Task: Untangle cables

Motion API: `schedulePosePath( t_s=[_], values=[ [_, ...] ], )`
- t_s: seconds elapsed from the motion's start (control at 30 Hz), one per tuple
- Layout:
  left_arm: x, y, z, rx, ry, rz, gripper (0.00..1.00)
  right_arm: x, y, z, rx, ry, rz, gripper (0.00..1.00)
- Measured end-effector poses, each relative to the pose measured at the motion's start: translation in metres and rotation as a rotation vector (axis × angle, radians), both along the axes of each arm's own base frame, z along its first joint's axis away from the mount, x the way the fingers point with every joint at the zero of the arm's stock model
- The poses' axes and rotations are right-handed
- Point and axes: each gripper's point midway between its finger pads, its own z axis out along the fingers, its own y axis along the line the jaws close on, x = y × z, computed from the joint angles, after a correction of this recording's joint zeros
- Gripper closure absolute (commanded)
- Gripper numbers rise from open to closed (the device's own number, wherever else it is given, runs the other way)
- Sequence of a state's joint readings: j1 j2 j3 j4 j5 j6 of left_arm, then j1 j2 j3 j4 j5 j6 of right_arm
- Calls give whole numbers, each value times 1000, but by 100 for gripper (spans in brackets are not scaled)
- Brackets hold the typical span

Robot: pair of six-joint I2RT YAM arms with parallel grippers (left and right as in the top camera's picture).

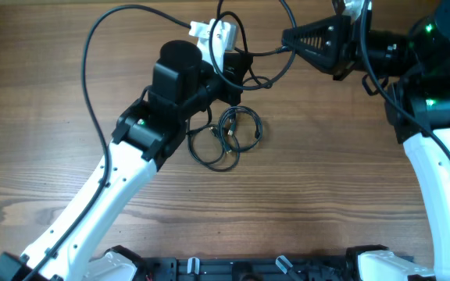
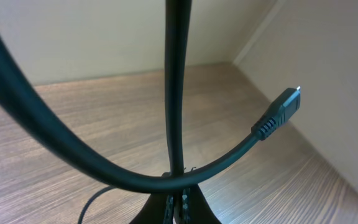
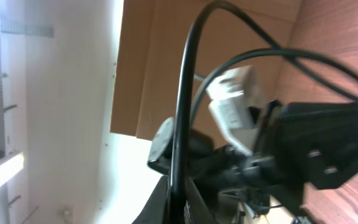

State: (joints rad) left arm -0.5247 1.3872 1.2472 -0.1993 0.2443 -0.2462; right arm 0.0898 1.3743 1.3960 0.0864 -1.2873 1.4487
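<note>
1. Step in hand, as we read it: the pull-apart, with both pincers clamped on cord above the pile
2. Left pincer (image 2: 176,200): jaws together on a thin black cable (image 2: 178,93). In its wrist view two strands cross right at the fingertips. One runs straight up, the other curves out to a free plug end (image 2: 283,107) hanging in the air
3. Right pincer (image 1: 289,37): jaws together on cord too, and its wrist view shows the strand rising from between the fingers. We can't tell whether it's the same one the left holds
4. Rest of the cables (image 1: 229,136): small coiled loops lying on the table (image 1: 326,179), just beside the left arm's wrist. They overlap each other, so they are not yet separated
5. Next move, our call: draw the two pincers apart slowly and watch whether the crossing at the left fingertips slides out or tightens. Keep the plug end from snagging in a loop. If the coils on the table drag along, stop and regrip
</note>
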Motion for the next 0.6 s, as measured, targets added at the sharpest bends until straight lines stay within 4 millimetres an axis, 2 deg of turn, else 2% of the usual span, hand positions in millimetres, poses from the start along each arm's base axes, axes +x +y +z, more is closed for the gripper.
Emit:
schedulePosePath(
  t_s=[0.17,0.27,0.43,0.53,0.6],
  values=[
    [-16,9,45,-77,-89,6,96,5,2,-10,-15,-27,23,96],
    [-18,10,59,-102,-131,5,96,4,2,-11,-18,-31,39,96],
    [-18,10,59,-103,-126,6,96,1,3,-11,-34,-121,52,96],
    [-22,11,41,-88,-37,9,96,1,3,-13,-54,-231,52,96],
    [-27,13,24,-59,31,7,96,3,2,-18,-68,-245,42,96]
  ],
)
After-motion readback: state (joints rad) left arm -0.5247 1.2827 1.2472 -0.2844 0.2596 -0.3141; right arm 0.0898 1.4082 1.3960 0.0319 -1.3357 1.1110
